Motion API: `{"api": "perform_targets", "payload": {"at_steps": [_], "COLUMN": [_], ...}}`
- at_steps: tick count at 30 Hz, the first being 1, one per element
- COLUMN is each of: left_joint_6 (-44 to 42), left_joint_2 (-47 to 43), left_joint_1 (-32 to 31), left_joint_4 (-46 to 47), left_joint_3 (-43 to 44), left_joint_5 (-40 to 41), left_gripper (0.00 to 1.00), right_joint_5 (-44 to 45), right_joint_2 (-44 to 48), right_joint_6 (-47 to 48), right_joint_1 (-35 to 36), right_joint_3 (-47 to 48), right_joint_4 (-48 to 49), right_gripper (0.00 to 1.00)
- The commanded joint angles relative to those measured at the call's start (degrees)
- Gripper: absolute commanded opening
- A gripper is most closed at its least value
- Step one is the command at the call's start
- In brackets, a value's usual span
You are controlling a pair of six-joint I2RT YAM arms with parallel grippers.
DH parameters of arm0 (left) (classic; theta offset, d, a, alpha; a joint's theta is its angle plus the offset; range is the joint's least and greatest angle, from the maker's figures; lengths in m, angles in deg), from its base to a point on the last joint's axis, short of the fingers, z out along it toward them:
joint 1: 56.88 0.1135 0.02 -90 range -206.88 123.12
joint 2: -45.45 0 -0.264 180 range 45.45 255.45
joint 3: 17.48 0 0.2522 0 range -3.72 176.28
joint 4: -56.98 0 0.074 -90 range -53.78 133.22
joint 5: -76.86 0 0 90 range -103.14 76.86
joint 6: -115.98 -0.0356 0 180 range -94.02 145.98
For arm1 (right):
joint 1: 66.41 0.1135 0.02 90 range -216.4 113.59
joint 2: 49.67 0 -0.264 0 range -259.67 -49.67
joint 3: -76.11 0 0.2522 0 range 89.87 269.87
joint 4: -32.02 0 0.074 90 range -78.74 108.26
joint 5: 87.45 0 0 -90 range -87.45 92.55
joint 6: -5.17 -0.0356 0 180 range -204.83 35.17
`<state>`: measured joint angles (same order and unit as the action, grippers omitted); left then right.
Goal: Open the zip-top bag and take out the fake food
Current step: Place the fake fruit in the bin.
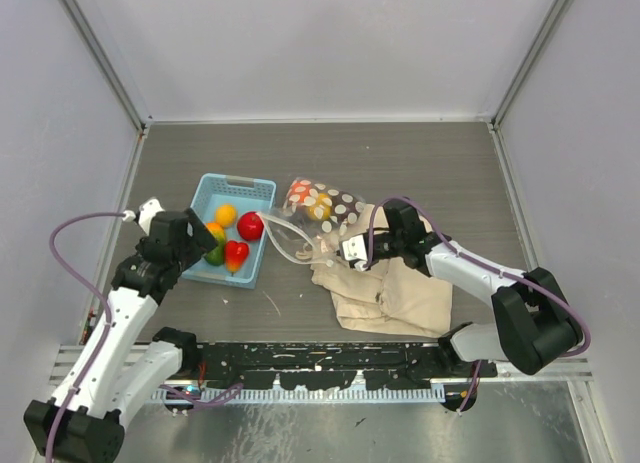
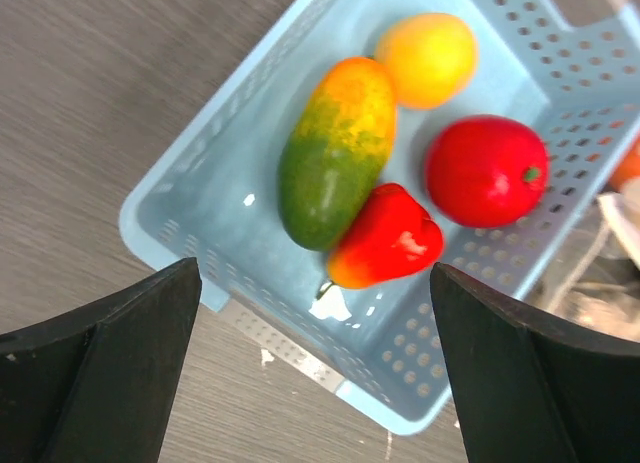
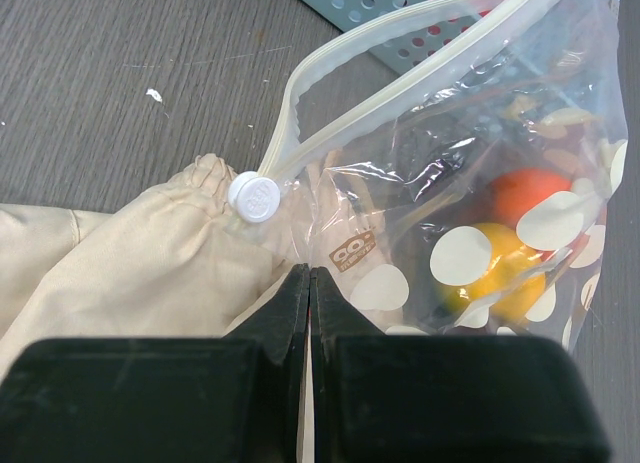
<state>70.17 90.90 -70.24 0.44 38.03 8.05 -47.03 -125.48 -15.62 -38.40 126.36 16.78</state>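
The zip-top bag (image 1: 322,211) lies open-mouthed between the basket and the cloth bag, clear with white spots. My right gripper (image 3: 310,273) is shut on the zip-top bag's (image 3: 480,113) lower edge, next to the white slider (image 3: 253,196). An orange piece (image 3: 530,188) and a yellow piece (image 3: 495,268) of fake food remain inside. My left gripper (image 2: 315,363) hangs open and empty above the basket's near corner. In the basket lie a green-orange mango (image 2: 337,151), a yellow-orange fruit (image 2: 427,58), a red tomato (image 2: 487,171) and a red pepper (image 2: 388,238).
The light blue basket (image 1: 237,182) stands left of the bag. A beige cloth drawstring bag (image 1: 395,293) lies under my right gripper (image 1: 352,248). My left gripper (image 1: 205,245) is at the basket's left side. Grey walls enclose the dark table.
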Motion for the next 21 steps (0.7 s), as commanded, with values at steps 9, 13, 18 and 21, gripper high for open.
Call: {"api": "perform_targets", "payload": {"at_steps": [9,13,18,21], "left_joint_6": [-4.53,-1.91,2.65,5.38], "left_joint_2": [-9.47,-9.3,-6.71,-5.24], "left_joint_1": [0.35,0.35,0.19,-0.19], "left_joint_4": [21.09,28.16,35.82,40.67], "left_joint_3": [-7.85,-10.28,-12.41,-14.05], "left_joint_5": [-32.94,-41.49,-49.73,-51.9], "left_gripper": [0.98,0.98,0.98,1.0], "right_joint_5": [-1.22,-1.34,-1.59,-1.68], "right_joint_2": [0.17,0.25,0.33,0.49], "right_joint_6": [0.93,1.14,1.53,1.67], "right_joint_1": [-0.37,-0.65,-0.84,-0.88], "right_joint_3": [2.49,2.58,2.88,3.03], "right_joint_4": [0.63,0.29,-0.5,-0.89], "right_gripper": [0.05,0.05,0.05,0.05]}}
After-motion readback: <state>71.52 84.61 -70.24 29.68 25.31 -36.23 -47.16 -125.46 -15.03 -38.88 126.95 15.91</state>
